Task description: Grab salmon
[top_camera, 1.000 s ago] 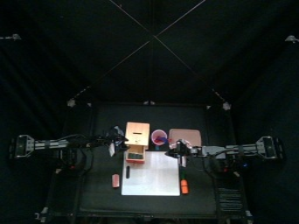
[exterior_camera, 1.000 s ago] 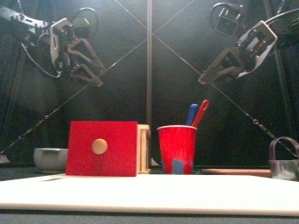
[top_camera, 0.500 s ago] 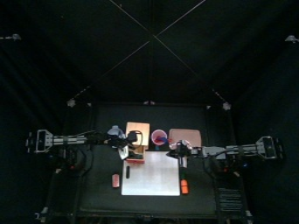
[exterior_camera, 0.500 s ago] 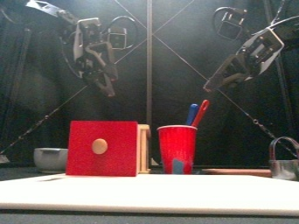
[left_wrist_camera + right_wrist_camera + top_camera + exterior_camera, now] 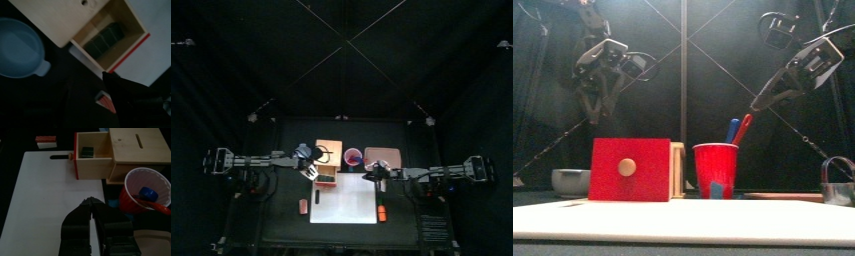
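Black table [image 5: 271, 215]: salmon [image 5: 45, 139] lies just off the white board's [image 5: 47, 193] corner, near the wooden box [image 5: 93, 159]. Looks small, light, rigid, maybe slick, so I'd pinch across its short sides. My right gripper [image 5: 88, 203] is closed and empty; left gripper [image 5: 309, 172]: can't tell

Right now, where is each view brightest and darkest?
Top view: the white board glares brightest amid black curtains. Front view: light glows overhead behind; the red box and red cup are evenly lit. Left wrist view: the drawer lies shadowed inside. Right wrist view: the right claw is a dark silhouette against the bright board.
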You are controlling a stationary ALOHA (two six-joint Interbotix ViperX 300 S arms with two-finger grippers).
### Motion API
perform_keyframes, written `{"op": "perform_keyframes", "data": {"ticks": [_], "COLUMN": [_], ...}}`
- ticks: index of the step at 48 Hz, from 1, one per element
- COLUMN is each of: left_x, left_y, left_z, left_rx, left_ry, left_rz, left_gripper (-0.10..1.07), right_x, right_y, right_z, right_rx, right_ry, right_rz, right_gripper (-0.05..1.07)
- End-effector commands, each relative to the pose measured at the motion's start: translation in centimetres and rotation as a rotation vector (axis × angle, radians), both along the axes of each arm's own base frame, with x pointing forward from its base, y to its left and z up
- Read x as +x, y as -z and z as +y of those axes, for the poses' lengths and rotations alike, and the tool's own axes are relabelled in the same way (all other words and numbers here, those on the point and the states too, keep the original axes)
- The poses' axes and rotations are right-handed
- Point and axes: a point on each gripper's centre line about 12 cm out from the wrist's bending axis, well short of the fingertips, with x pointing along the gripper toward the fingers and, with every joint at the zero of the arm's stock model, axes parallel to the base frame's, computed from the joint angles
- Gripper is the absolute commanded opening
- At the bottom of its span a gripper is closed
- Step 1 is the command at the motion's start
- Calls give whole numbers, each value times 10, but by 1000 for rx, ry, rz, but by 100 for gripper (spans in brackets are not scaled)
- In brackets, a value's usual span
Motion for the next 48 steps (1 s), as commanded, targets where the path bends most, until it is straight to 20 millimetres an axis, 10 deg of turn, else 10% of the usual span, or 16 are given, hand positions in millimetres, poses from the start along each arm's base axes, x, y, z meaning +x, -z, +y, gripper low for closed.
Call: {"op": "perform_keyframes", "data": {"ticks": [1, 27, 48], "left_x": [-3, -63, -39], "left_y": [2, 55, 77], "left_z": [-12, -77, -109], "left_rx": [-71, -208, -178], "left_ry": [-107, -470, -577], "left_rz": [-49, 88, 140], "left_gripper": [87, 89, 93], "right_x": [2, -1, -1], "right_y": [-5, 0, 9], "right_z": [0, -1, -6], "right_rx": [-1, -41, -68], "right_ry": [1, -18, -16], "right_rz": [-21, -1, 29], "right_gripper": [3, 3, 3]}}
